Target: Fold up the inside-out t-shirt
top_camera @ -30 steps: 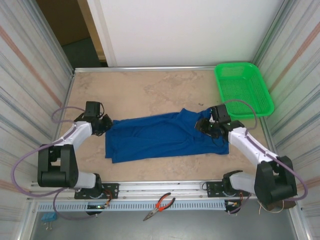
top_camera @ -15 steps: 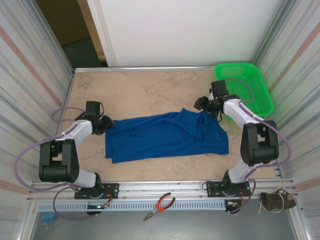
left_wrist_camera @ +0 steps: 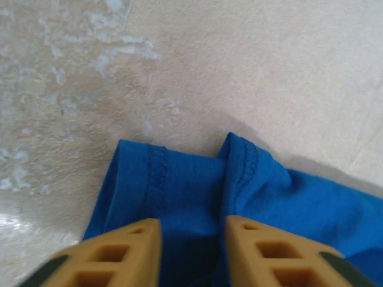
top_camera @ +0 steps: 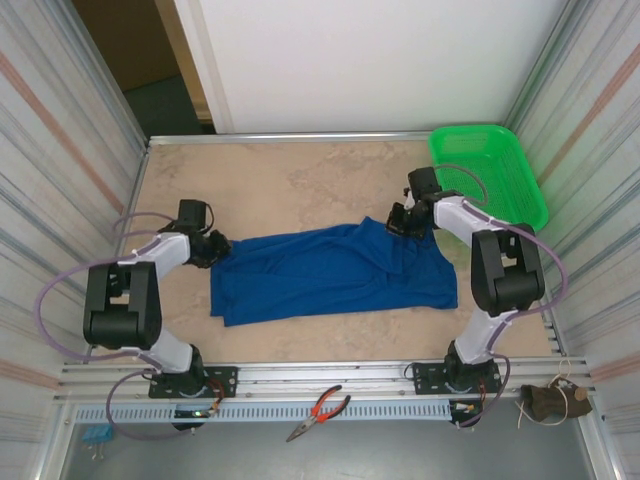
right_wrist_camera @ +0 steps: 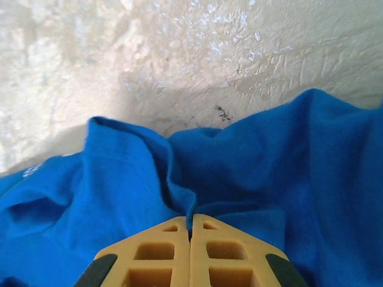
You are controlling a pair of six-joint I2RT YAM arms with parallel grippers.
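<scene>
Pinching t-shirt (top_camera: 330, 275), left fingers (left_wrist_camera: 119, 254) closing, right fingers (right_wrist_camera: 158, 257) closed

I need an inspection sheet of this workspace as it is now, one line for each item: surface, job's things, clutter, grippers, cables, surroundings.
Surface: beige mottled table, no spills seen.
Job's things: inside-out t-shirt lies stretched left to right, creased near its right end.
Clutter: green basket at the far right corner; red-handled pliers on the front rail.
Grippers: left gripper closing on a hemmed fold at the shirt's left end; right gripper shut, pinching cloth at its far right edge.
Cables: purple cables loop beside each arm, off the shirt.
Surroundings: corrugated side walls; white panel behind.
</scene>
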